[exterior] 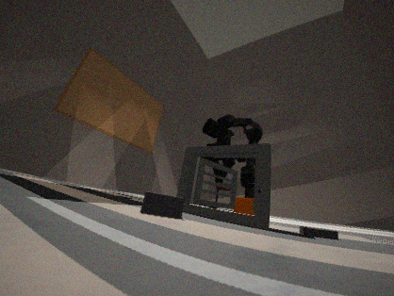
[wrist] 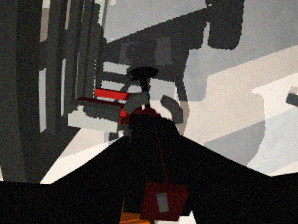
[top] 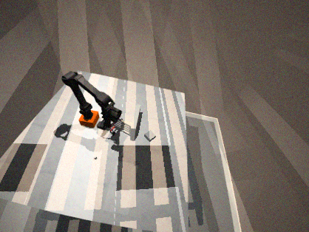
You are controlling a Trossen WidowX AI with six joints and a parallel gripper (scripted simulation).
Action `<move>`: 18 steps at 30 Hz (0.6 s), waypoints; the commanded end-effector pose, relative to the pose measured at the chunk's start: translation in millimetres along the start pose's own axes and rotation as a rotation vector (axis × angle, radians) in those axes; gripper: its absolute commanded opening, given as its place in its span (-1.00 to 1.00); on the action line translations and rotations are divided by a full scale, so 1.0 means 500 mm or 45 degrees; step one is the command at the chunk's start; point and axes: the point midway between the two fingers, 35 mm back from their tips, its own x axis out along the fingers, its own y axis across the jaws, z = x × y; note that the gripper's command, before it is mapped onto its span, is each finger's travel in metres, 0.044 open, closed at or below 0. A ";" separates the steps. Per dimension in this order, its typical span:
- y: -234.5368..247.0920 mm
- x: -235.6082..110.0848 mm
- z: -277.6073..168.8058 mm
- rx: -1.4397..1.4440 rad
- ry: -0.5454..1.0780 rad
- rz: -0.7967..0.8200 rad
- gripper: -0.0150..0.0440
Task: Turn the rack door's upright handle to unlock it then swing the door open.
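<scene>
The grey rack frame (top: 137, 120) (exterior: 264, 184) stands upright on the table (top: 74, 174). Its slatted door (top: 125, 128) (exterior: 210, 187) (wrist: 60, 65) is swung out from the frame toward the arm. The red handle (wrist: 111, 94) sits on the door's free edge under a black knob (wrist: 142, 72). My gripper (top: 111, 127) (wrist: 152, 143) is low at the door's free edge and is shut on the handle. The arm's orange base (top: 89, 118) (exterior: 244, 205) stands just left of the door. The fingertips are mostly hidden by the wrist body in the wrist view.
A small light box (top: 149, 135) lies on the table right of the frame; in the exterior view it is a dark block (exterior: 162, 205). A flat dark piece (exterior: 319, 232) lies farther right. A lower walled platform (top: 218, 155) adjoins the table's right edge.
</scene>
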 end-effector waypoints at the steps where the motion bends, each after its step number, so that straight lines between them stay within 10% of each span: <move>1: -0.015 0.000 0.005 -0.078 0.001 -0.006 -0.40; 18: -0.085 -0.001 0.028 -0.363 0.002 -0.009 -0.40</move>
